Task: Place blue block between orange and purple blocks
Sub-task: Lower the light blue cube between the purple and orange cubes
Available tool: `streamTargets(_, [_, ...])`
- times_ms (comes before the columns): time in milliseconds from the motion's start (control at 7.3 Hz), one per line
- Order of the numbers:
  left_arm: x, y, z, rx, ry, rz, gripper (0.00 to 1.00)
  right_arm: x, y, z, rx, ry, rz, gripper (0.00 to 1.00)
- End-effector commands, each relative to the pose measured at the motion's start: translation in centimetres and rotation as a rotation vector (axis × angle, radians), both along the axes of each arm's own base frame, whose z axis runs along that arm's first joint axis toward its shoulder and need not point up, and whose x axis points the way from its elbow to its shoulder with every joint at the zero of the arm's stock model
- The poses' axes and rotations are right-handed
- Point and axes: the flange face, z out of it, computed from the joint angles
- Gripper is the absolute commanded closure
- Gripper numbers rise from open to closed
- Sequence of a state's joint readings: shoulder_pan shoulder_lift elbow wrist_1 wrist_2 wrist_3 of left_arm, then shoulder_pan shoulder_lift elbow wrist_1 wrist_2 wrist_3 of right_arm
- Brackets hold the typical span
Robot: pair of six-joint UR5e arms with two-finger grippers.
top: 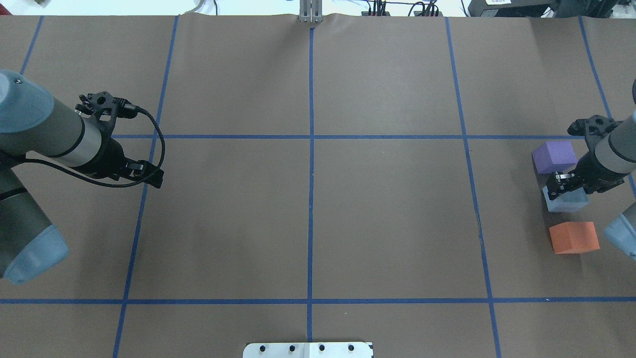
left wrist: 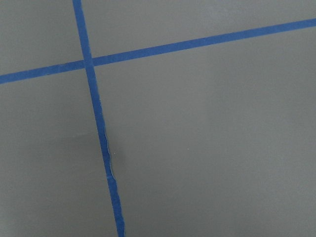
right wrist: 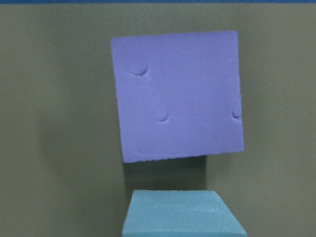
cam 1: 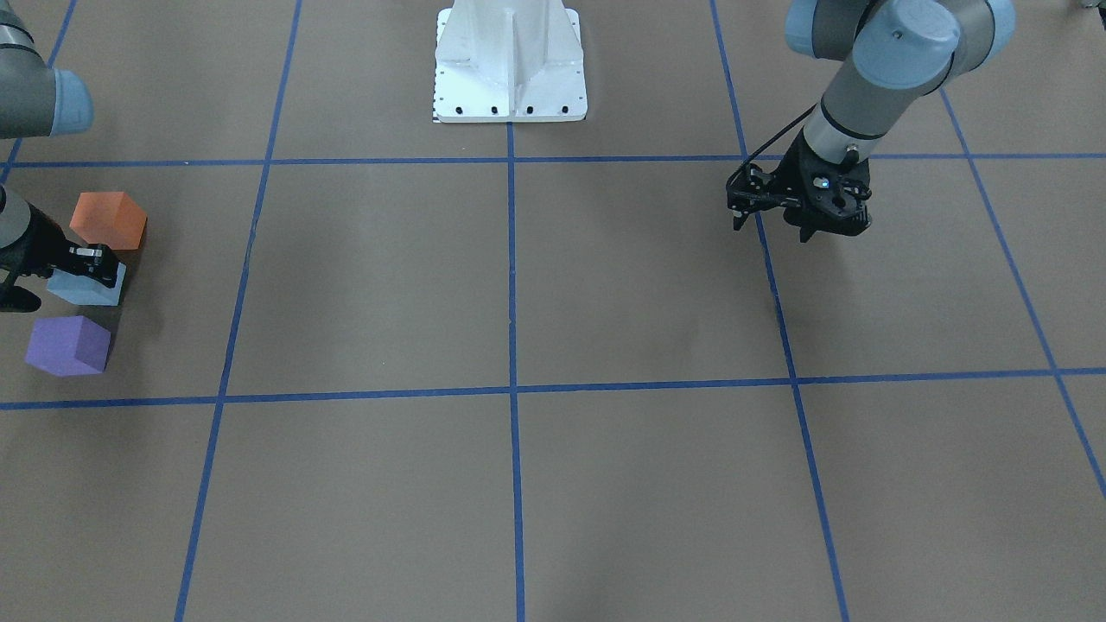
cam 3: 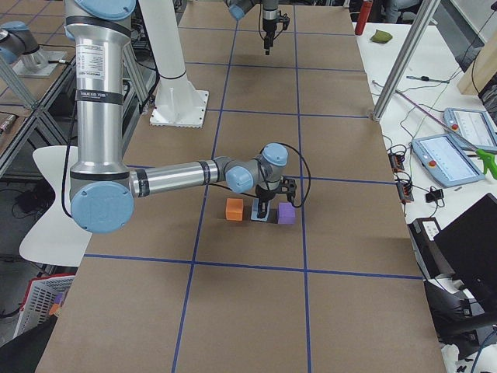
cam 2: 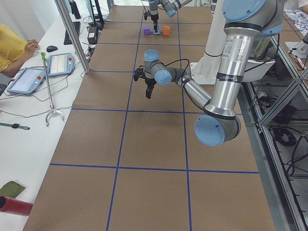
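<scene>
Overhead exterior: the left fingers (top: 152, 177) hang above the desk (top: 318, 223) near its left edge, and I cannot tell how far they are parted. Near the right edge the blue block (top: 569, 201) sits between the purple block (top: 554, 155) and the orange block (top: 574, 237), apart from both. The right fingers (top: 559, 183) are down at its top; I cannot tell whether they grip it.

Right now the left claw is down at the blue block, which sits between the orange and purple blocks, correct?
Not quite: it is the right claw at the blue block, as the overhead view shows. The left claw hangs over the table on the far side. The blue block does sit between the orange block and the purple block.
</scene>
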State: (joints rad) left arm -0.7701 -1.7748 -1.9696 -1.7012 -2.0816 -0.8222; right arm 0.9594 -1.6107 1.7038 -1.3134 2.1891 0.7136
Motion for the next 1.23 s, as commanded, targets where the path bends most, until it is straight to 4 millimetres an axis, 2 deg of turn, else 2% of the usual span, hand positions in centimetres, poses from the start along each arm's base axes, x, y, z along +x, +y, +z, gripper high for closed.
streamTargets(0, [0.0,0.0,0.0,0.0,0.0,0.0,0.01,-0.2,0.1,0.3,-0.006,0.004,-0.004,0.85])
streamTargets(137, [0.0,0.0,0.0,0.0,0.0,0.0,0.01,-0.2,0.1,0.4,-0.005,0.004,-0.005,0.6])
streamTargets(411, [0.0,0.0,-0.1,0.001,0.001,0.0,0.01,-0.3,0.1,0.4,-0.008,0.005,-0.006,0.42])
streamTargets(548, [0.0,0.0,-0.2,0.002,0.002,0.0,0.01,-0.3,0.1,0.3,-0.006,0.003,-0.005,0.0])
streamTargets(821, [0.0,0.0,-0.2,0.002,0.002,0.0,0.01,-0.3,0.1,0.3,-0.005,0.003,-0.006,0.0])
streamTargets(1095, [0.0,0.0,-0.2,0.003,0.003,0.0,0.01,-0.2,0.1,-0.9,0.014,-0.012,-0.005,0.0])
